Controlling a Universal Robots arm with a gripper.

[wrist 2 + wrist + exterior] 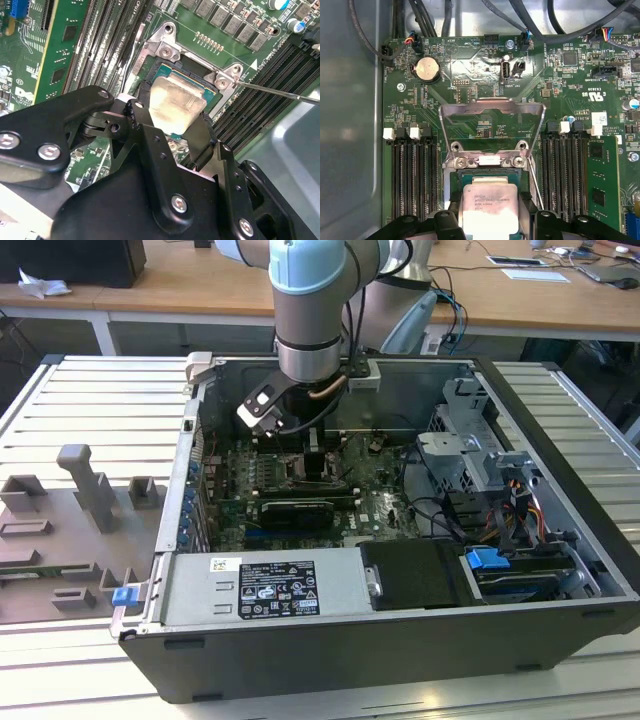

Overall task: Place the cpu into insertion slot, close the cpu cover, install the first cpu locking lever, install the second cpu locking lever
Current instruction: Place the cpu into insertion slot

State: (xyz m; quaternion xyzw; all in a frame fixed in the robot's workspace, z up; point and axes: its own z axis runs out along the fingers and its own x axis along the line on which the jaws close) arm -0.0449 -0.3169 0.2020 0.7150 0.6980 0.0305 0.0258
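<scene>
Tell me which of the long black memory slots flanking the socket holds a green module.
The outermost one, where the green module stands, farthest from the pale silver cpu, opposite the grey case wall; the other slots stand empty.

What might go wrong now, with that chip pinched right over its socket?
The gripper holds the cpu by its edges at the insertion slot; if it sits skewed, it may not seat. The cpu cover stands open at the slot's edge, and a thin lever lies beside it; the gripper might snag either.

A slatted metal table (60, 390); wooden desks (200, 285) behind (cluttered).
</scene>
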